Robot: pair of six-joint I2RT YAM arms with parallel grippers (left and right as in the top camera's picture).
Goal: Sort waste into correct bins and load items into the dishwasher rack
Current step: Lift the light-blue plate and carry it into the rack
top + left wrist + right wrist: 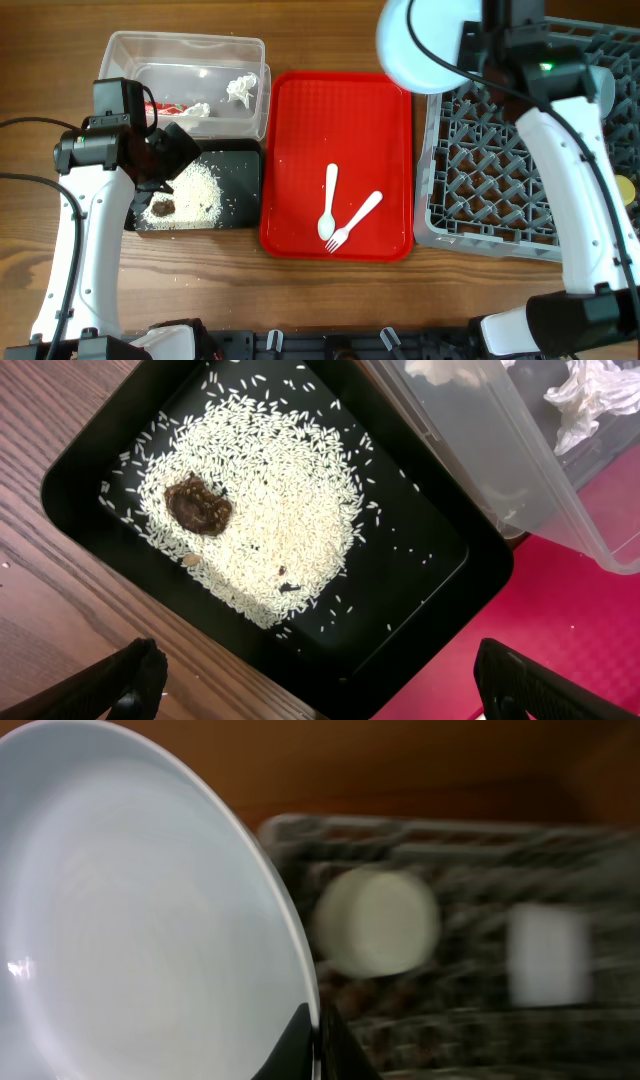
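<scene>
The right claw (315, 1045) was pinched shut on the thin rim of the plate (130, 910). The plate was round, smooth and light blue. It was held up at the top of the overhead picture, over the upper left corner of the rack (490, 180). The rack was a big square crate of grey plastic with rows of little pegs standing up. A small yellow cup (627, 188) showed at the far right edge. In the right wrist picture the rack was blurry, and a pale round thing (375, 920) in it was too fuzzy to name.

The left claw (330, 682) was wide open, with its two dark fingers far apart and nothing between them. It hung over the black tray (245, 185) on the left of the overhead picture. The tray was a shallow box with round corners. A heap of loose white rice (270, 510) lay in it, with a bumpy brown lump (198, 508) on the heap.

Just above the black tray sat a clear tub (185, 45) with see-through walls. Crumpled white tissue (243, 87) and a red-and-white wrapper (165, 107) lay inside.

In the middle was a flat red tray (300, 130) with a raised edge. A white plastic spoon (329, 200) and fork (355, 222) lay on it, their lower ends close together. All of it stood on a brown wooden table (350, 300).
</scene>
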